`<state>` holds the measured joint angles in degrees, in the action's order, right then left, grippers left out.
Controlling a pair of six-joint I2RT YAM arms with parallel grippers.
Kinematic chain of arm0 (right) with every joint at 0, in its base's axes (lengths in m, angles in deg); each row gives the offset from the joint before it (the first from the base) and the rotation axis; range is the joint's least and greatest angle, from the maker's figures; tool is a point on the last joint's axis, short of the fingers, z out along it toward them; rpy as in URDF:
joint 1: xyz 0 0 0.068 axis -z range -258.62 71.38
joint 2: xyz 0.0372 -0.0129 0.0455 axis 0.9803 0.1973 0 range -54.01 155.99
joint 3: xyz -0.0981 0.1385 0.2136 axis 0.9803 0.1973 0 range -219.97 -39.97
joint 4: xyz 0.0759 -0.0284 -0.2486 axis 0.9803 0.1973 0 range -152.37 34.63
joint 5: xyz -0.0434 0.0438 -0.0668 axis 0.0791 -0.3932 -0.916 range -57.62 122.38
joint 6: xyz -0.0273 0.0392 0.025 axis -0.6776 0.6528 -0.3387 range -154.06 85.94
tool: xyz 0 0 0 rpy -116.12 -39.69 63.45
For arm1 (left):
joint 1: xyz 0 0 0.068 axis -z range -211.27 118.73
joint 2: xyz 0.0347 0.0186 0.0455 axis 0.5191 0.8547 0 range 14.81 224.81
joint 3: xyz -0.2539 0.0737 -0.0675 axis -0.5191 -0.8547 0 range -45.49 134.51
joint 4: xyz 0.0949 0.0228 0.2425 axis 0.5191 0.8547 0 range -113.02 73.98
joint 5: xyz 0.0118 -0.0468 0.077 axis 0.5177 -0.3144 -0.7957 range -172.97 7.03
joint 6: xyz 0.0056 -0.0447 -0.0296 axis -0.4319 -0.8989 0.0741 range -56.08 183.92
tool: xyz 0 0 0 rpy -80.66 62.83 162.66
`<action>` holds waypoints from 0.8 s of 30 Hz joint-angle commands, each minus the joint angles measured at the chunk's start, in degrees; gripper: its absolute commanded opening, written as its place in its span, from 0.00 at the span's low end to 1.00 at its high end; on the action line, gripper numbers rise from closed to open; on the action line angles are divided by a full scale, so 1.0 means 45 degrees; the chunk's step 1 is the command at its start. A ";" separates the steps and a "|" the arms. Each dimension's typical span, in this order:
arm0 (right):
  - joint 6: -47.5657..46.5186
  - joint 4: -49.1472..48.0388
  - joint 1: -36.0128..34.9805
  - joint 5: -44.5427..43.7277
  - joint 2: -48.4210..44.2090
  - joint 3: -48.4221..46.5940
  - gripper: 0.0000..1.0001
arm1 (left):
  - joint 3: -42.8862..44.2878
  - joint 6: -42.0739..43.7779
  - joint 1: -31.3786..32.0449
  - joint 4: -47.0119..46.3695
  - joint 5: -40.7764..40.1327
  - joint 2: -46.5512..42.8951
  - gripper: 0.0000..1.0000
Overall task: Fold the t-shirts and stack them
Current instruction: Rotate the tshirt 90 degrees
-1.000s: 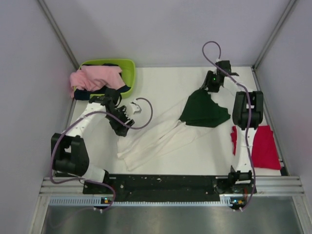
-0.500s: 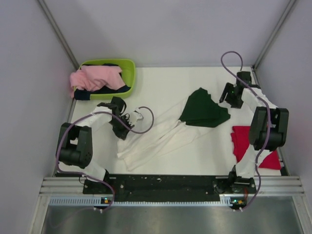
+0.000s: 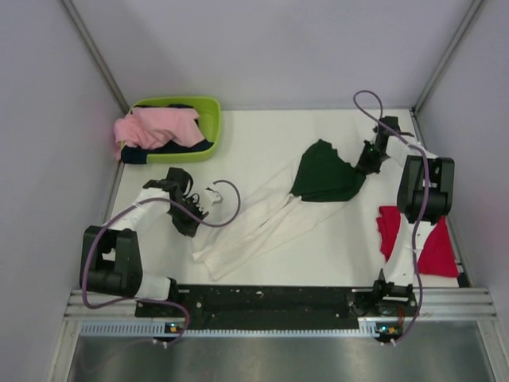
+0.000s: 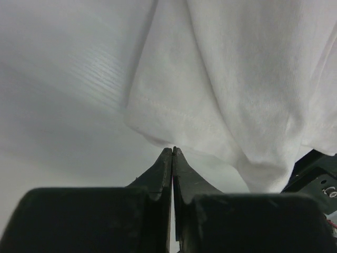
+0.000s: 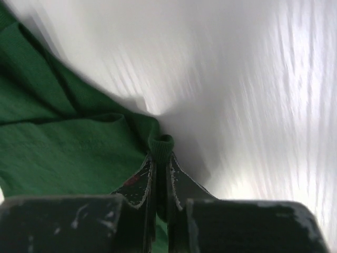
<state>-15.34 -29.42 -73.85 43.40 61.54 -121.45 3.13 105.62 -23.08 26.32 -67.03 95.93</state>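
The white t-shirt lies in a long diagonal band across the table, its dark green top part spread at the far right end. My right gripper is shut on that part's edge, which bulges out between the fingertips in the right wrist view. My left gripper is at the shirt's left side, jaws pressed together right at the white hem, and the cloth there hangs a little above the table. The red t-shirt lies flat at the right edge, partly behind the right arm.
A lime-green basket stands at the back left, with pink cloth spilling over its rim and dark cloth under it. Grey walls close in the table on three sides. Both arms' cables loop above the table.
The right gripper was open off to the right of the green top part; it has come back and shut on the edge. The left gripper has shut and drawn slightly left.
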 commanded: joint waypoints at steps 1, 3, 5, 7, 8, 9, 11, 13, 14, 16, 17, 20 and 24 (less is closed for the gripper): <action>0.0370 -0.0252 -0.0104 0.0986 0.2423 -0.3681 0.00 | 0.0190 0.0284 0.0114 0.0401 0.1083 -0.0721 0.08; 0.0798 -0.0232 -0.0104 0.1103 0.3886 -0.6978 0.00 | 0.0541 0.0422 0.0251 0.0441 0.1785 -0.0878 0.27; 0.1364 -0.0232 -0.0124 0.1493 0.5408 -0.9770 0.00 | 0.0951 0.0888 0.0465 0.0693 0.2469 -0.0976 0.48; 0.1892 -0.0290 -0.0163 0.1922 0.6971 -1.2563 0.05 | 0.1264 0.1785 0.0719 0.1084 0.3152 -0.1210 0.58; 0.2185 -0.0310 -0.0163 0.2002 0.7675 -1.3681 0.19 | 0.1304 0.2389 0.0836 0.1279 0.3446 -0.1327 0.61; 0.2420 -0.0407 -0.0163 0.2003 0.8262 -1.4678 0.32 | 0.1363 0.3246 0.0953 0.1552 0.3681 -0.1657 0.62; 0.2695 -0.0660 -0.0105 0.1692 0.8542 -1.5235 0.56 | 0.1615 0.5430 0.1071 0.2642 0.4111 -0.1991 0.65; 0.2152 -0.0856 0.0051 0.1185 0.7649 -1.4226 0.72 | 0.1890 0.7734 0.1111 0.3329 0.4540 -0.2342 0.67; 0.1607 -0.1031 0.0149 0.1028 0.6793 -1.3485 0.75 | 0.1968 0.9062 0.1130 0.3545 0.4852 -0.2382 0.68; 0.0242 -0.1324 0.0305 0.0851 0.4802 -1.1534 0.79 | 0.2008 1.1116 0.1344 0.3528 0.5361 -0.2170 0.71; -0.0481 -0.1519 0.0345 0.0831 0.3168 -1.0287 0.80 | 0.2008 1.1706 0.1596 0.3179 0.5479 -0.1839 0.72; -0.2105 -0.3311 0.0287 0.1568 -0.1072 -0.5450 0.83 | 0.2028 1.2801 0.2514 0.1426 0.5441 -0.0298 0.73; -0.3473 -0.6028 -0.0550 0.3679 -0.6291 0.1544 0.79 | 0.2358 1.3022 0.3004 -0.0766 0.5558 0.1423 0.74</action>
<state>-20.91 -41.12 -72.60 50.77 57.93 -133.86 11.35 156.26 -11.39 32.84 -45.26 96.32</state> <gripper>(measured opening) 0.815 0.740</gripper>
